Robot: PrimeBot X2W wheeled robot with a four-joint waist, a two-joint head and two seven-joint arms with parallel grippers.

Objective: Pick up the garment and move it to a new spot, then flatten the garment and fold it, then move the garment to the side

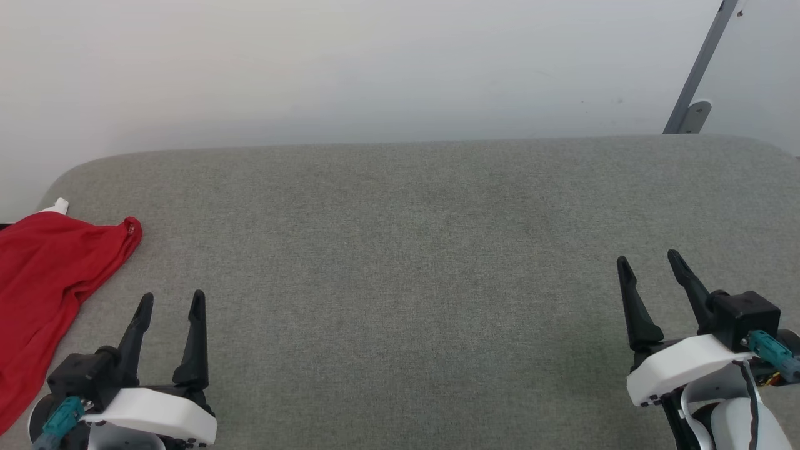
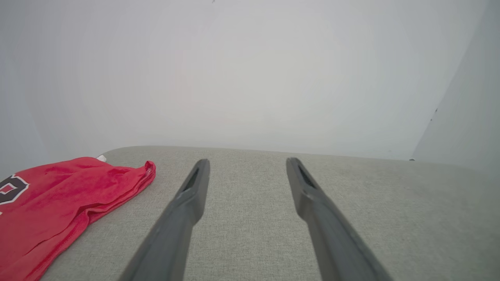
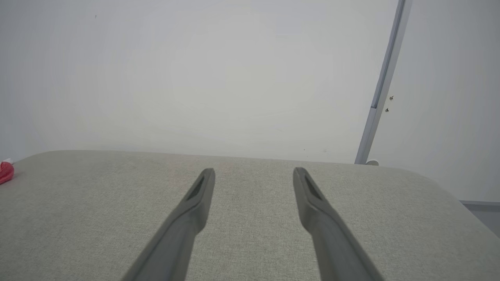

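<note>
Left fingers and right fingers were held apart, empty. The garment was heaped left of the left fingers, seemingly overhanging the bench; it could be dragged off by a one-sided pull.

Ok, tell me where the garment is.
In the head view the garment lies at the far left edge of the grey surface, just left of the open left gripper and not touching it.

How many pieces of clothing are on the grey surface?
1: the red garment lies crumpled at the left edge of the grey surface, partly cut off by the frame, so anything beyond that edge is hidden.
</note>
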